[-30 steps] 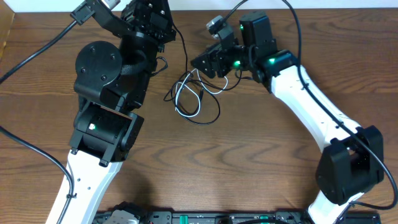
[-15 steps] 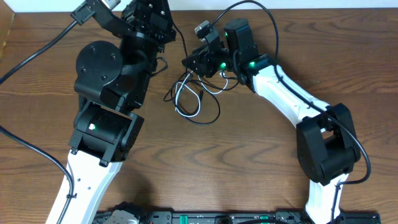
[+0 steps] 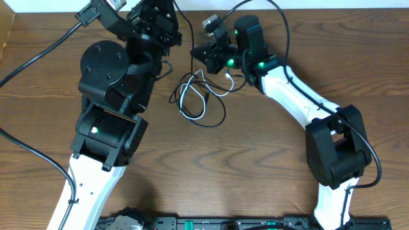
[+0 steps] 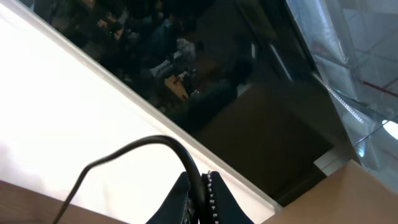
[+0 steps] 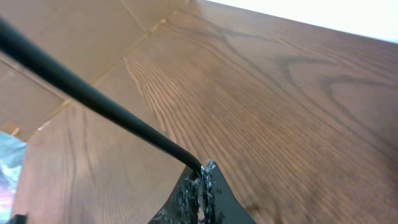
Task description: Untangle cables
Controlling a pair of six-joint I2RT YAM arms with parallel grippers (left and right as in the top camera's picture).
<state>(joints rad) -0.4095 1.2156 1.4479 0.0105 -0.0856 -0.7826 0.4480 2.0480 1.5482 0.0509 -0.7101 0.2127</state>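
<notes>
The cables lie tangled on the wooden table between the arms. The thin black cable [image 3: 221, 115] loops around the white cable [image 3: 183, 101]. My left gripper [image 3: 169, 16] is raised at the table's far edge, shut on the black cable [image 4: 143, 142], which arcs up and left from its jaws [image 4: 200, 186]. Just right of it, my right gripper [image 3: 195, 52] sits above the tangle. It is shut on the black cable [image 5: 93, 99], which runs up and left from the fingertips [image 5: 201, 172]. The white cable is held by neither gripper.
The bulky left arm [image 3: 112, 83] covers the table left of the tangle. The right arm [image 3: 300, 96] slants across the right side. Thick black arm wires [image 3: 38, 48] trail at far left and arch over the right wrist. The table's far edge [image 3: 332, 10] is close behind both grippers.
The right gripper has moved left and toward the far edge, nearer the left gripper, and its jaws have closed on the black cable. The left arm holds still.
</notes>
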